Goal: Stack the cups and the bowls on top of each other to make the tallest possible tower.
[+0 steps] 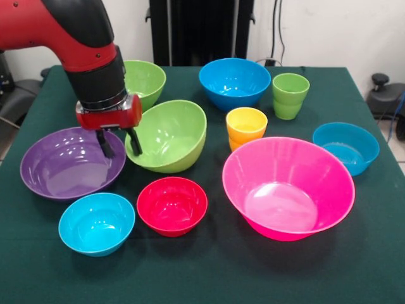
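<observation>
My gripper (120,144) hangs open over the left rim of a tilted lime green bowl (171,136). One finger (134,142) is inside that rim and the other is outside, above the purple bowl (63,164). A second lime bowl (147,79) sits behind my arm. Around them are a small cyan bowl (96,223), a red bowl (172,205), a huge pink bowl (288,190), a blue bowl (234,82) at the back and another blue bowl (346,147) at the right. The yellow cup (245,126) and green cup (290,95) stand upright. No tower shows, but the yellow cup is stacked inside an orange one.
The table is covered with a dark green cloth (209,272). My red and black arm (82,44) comes in from the upper left. Bowls stand close together around the gripper.
</observation>
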Available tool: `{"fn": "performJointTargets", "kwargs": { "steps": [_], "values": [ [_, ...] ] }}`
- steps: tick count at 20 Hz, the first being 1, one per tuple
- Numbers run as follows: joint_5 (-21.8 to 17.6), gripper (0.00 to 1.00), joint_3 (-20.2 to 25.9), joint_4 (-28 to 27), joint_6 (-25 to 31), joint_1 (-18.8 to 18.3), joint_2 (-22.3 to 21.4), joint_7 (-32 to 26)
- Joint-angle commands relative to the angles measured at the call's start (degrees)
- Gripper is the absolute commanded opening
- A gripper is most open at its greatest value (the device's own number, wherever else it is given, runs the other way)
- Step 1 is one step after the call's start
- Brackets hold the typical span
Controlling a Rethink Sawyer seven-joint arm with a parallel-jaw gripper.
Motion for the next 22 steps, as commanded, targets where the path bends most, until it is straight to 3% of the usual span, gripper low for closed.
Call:
{"fn": "performJointTargets", "kwargs": {
  "steps": [1,13,22],
  "values": [
    [-1.3,1.0,2.4,4.0,3.2,0.4,-4.6,-14.9],
    [0.0,1.0,3.4,5.5,3.9,0.3,-6.2,-13.7],
    [-2.4,1.0,2.2,4.9,-1.6,1.6,-2.3,-10.0]
  ]
}}
